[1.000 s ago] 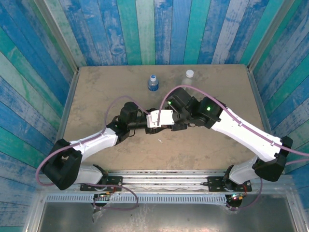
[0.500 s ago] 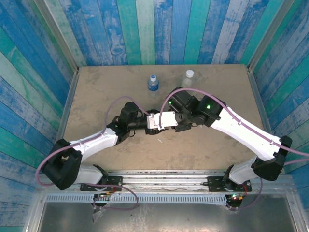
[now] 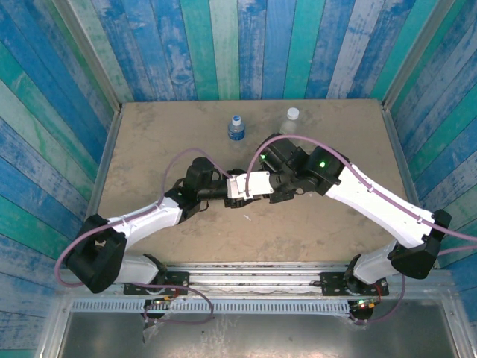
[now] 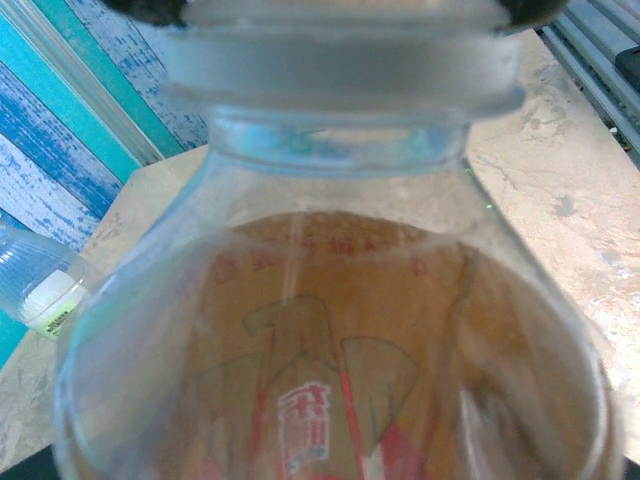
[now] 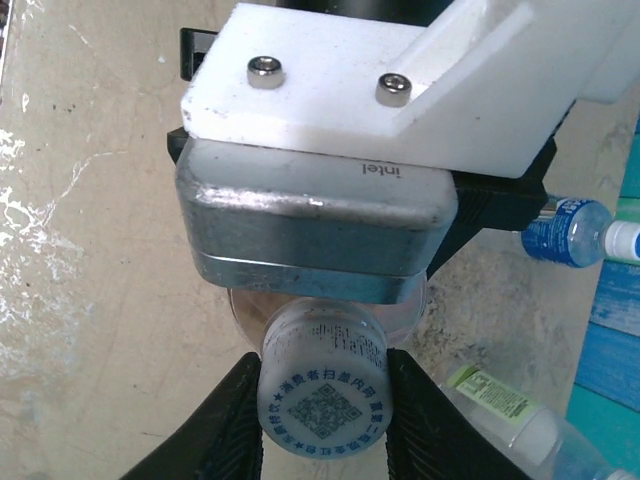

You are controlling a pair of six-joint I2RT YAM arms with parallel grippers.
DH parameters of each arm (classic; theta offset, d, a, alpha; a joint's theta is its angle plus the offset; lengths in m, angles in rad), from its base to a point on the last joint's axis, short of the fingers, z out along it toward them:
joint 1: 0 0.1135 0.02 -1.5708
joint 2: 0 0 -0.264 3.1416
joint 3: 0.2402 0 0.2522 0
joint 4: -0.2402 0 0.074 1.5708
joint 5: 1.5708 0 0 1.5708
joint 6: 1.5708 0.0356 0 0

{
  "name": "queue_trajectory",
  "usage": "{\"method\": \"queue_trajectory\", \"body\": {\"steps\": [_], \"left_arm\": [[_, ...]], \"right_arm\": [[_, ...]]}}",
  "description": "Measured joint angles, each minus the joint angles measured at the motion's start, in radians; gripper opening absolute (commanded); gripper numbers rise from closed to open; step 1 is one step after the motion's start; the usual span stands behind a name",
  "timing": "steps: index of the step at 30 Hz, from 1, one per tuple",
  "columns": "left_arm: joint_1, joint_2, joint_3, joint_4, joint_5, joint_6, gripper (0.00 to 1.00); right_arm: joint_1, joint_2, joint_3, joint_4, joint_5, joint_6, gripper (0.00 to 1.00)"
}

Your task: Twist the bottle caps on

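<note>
orange bottle (image 4: 330,380): white cap (image 5: 323,385) on neck, perhaps unseated; blue-label bottle (image 3: 236,130), pale bottle (image 3: 289,121) upright.

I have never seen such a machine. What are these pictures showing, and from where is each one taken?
Two robot arms are bolted at the near edge of a table. One camera looks down from above; one sits on each wrist. The left gripper holds an orange bottle, seen very close in the left wrist picture. The right gripper pinches its white cap, seen in the right wrist picture. Two more bottles stand farther back: a blue-label bottle and a pale bottle.
</note>
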Motion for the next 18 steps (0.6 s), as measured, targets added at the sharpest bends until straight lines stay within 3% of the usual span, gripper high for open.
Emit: {"method": "queue_trajectory", "body": {"steps": [6, 10, 13, 18], "left_arm": [[0.000, 0.000, 0.001, -0.002, -0.003, -0.002, 0.60], [0.004, 0.000, 0.001, -0.002, -0.026, -0.009, 0.59], [0.008, 0.000, 0.001, 0.017, -0.066, -0.023, 0.59], [0.017, 0.000, 0.001, 0.052, -0.129, -0.046, 0.59]], "right_arm": [[-0.012, 0.000, -0.005, 0.010, -0.011, 0.050, 0.17], [-0.024, -0.010, -0.034, 0.054, -0.004, 0.201, 0.13], [-0.041, -0.014, -0.048, 0.095, 0.005, 0.399, 0.09], [-0.069, -0.015, -0.070, 0.168, -0.003, 0.907, 0.10]]}}
